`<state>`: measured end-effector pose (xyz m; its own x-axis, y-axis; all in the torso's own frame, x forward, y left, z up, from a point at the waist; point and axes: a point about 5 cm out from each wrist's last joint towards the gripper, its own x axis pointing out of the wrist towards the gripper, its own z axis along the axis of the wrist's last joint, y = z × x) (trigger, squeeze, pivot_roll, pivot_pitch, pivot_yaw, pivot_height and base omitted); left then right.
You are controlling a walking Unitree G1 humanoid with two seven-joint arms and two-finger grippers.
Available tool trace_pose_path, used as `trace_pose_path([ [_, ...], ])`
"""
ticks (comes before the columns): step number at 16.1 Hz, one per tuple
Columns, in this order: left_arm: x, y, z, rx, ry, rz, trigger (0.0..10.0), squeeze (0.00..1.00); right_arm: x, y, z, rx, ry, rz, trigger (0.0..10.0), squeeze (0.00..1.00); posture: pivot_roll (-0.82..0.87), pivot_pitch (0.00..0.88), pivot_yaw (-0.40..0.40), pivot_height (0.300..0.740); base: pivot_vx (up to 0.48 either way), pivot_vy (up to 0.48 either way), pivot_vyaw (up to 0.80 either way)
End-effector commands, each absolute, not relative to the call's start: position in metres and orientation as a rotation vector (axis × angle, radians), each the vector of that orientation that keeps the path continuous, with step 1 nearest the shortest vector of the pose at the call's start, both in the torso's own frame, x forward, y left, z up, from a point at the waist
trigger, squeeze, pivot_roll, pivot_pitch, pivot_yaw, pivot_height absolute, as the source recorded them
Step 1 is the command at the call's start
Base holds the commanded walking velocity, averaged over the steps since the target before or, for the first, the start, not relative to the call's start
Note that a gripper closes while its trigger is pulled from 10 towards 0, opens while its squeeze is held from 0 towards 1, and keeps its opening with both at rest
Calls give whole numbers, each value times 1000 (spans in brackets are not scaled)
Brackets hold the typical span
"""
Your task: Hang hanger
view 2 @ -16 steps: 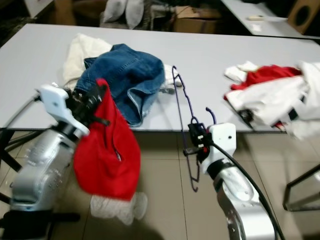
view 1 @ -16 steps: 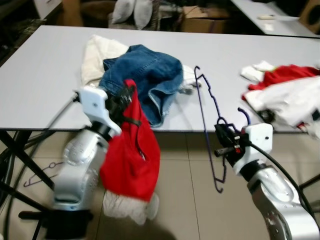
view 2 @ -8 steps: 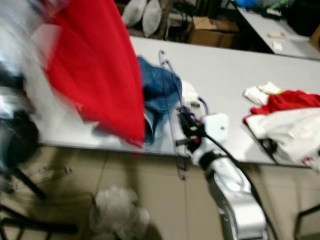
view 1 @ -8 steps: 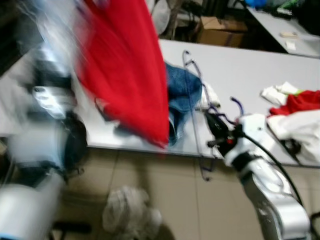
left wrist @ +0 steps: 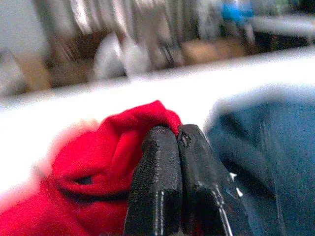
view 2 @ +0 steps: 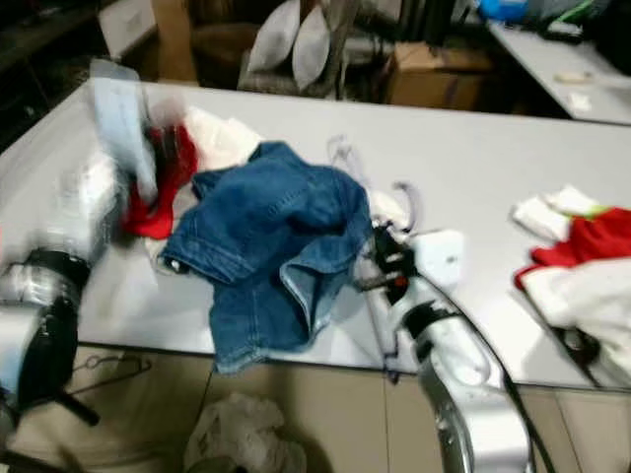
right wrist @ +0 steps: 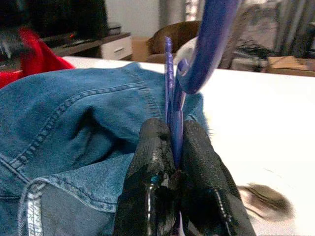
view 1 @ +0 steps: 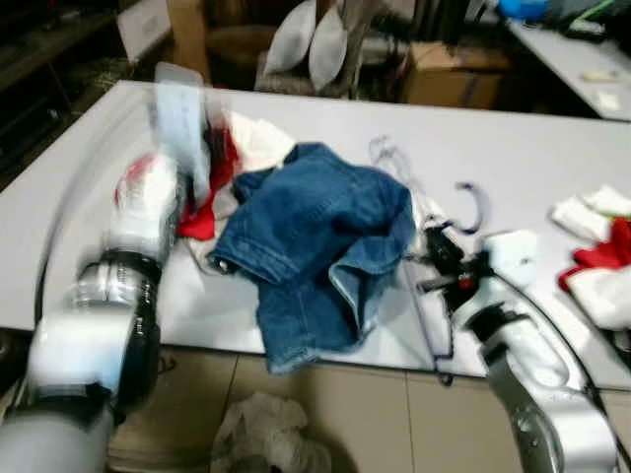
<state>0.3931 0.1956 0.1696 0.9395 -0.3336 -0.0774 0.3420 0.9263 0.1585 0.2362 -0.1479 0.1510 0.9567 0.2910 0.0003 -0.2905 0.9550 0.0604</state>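
I see a wide pale grey surface (view 1: pixel 513 148) carrying crumpled blue denim jeans (view 1: pixel 315 236) near its front edge, a red cloth (view 1: pixel 202 202) and a white garment (view 1: pixel 261 143) just beside them, and a red-and-white clothing heap (view 2: pixel 582 266) well apart. A whitish plastic bag (view 1: pixel 271 439) lies on the beige tiled floor (view 1: pixel 394 414).

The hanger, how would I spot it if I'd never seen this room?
Find the big white table and the crumpled blue jeans on it. Just beside them, the right gripper pinches a thin purple wire hanger. Its curved hook and bare wire frame set it apart from the soft clothes.
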Motion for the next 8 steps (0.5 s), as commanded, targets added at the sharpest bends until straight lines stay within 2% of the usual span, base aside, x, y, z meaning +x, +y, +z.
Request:
trace_pose_path([
  [1, 397, 176, 199, 221, -58, -505, 10000, 0, 234, -154, 154, 47, -2, 275, 10000, 0, -16, 0, 12, 740, 0, 0, 0],
  [2, 387, 171, 191, 239, -16, -649, 10000, 0, 233, -154, 153, 45, 3, 272, 10000, 0, -18, 0, 12, 740, 0, 0, 0],
  [3, 383, 171, 191, 250, -8, -702, 10000, 761, 232, -155, 153, 44, 4, 272, 10000, 0, -17, 0, 10, 740, 0, 0, 0],
  [4, 374, 176, 195, 270, 11, -773, 10000, 1000, 232, -155, 153, 44, 7, 271, 10000, 0, -13, 0, 5, 740, 0, 0, 0],
  [8, 351, 194, 216, 346, 24, -939, 10000, 1000, 234, -155, 152, 41, 12, 273, 10000, 0, -6, 0, 3, 740, 0, 0, 0],
])
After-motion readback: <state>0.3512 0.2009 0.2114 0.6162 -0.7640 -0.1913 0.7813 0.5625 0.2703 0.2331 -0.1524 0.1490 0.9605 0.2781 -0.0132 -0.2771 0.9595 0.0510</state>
